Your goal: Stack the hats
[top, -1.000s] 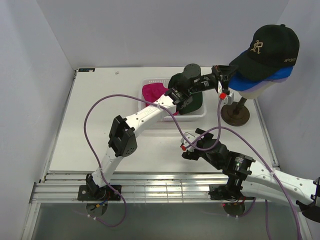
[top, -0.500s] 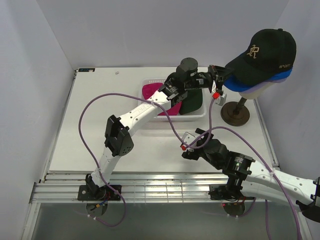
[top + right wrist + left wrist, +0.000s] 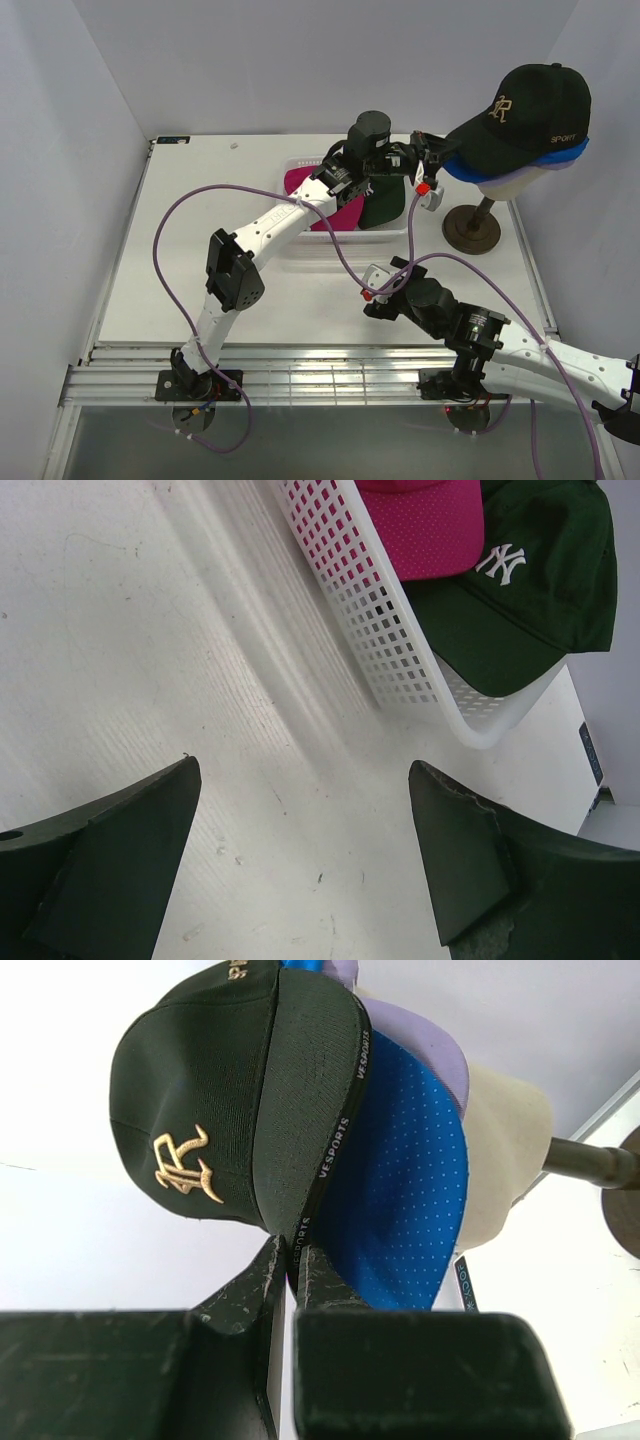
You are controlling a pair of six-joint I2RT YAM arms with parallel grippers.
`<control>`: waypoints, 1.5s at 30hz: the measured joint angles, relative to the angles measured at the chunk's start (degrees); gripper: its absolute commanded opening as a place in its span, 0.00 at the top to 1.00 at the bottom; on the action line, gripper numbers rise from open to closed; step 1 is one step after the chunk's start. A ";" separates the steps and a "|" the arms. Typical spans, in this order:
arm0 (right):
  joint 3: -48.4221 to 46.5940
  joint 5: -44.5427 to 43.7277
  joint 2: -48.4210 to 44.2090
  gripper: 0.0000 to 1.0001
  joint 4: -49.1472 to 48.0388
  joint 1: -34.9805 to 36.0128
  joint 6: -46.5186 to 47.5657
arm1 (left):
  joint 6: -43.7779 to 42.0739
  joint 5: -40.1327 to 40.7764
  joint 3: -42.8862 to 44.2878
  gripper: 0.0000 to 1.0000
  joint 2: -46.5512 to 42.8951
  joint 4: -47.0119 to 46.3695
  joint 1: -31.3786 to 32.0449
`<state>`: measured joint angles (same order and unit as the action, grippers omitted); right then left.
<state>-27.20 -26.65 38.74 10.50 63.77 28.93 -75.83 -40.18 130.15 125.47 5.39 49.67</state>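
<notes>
Pinching the brim of the black gold-emblem fabric cap (image 3: pixel 230 1100), my left gripper (image 3: pixel 290 1252) is seating it lower over the bright blue cap (image 3: pixel 400 1170); my right gripper (image 3: pixel 305 770) is idling wide.

Left arm (image 3: pixel 285 225) and right arm (image 3: pixel 520 350): white link shells, black joint housings (image 3: pixel 235 275), black base mounts (image 3: pixel 195 385). A purple cable (image 3: pixel 157 240) loops loosely along each arm. Left gripper (image 3: pixel 290 1250) and right gripper (image 3: pixel 302 770): dark, wedge-shaped fingers, visibly scuffed. A small red knob (image 3: pixel 423 187) marks each wrist.
</notes>
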 measured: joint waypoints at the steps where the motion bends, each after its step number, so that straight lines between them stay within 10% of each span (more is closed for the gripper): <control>1: 0.00 0.00 0.00 0.11 0.00 0.00 0.00 | -0.20 -0.11 0.00 1.00 0.00 0.24 0.00; 11: 0.00 0.02 0.00 0.11 0.00 0.00 0.00 | -1.07 -0.15 0.00 1.00 0.00 1.03 0.00; 17: 0.00 0.00 0.00 0.11 0.00 0.00 0.02 | -0.68 -0.17 -0.02 0.60 0.00 1.27 0.00; 45: 0.00 0.24 1.51 0.11 -0.07 0.00 0.00 | 0.79 3.80 -5.14 0.54 -5.18 7.32 -0.28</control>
<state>-27.20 -26.41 40.25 10.44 63.77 28.93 -75.05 -36.38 125.01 120.29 12.71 49.39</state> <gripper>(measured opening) 0.896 0.447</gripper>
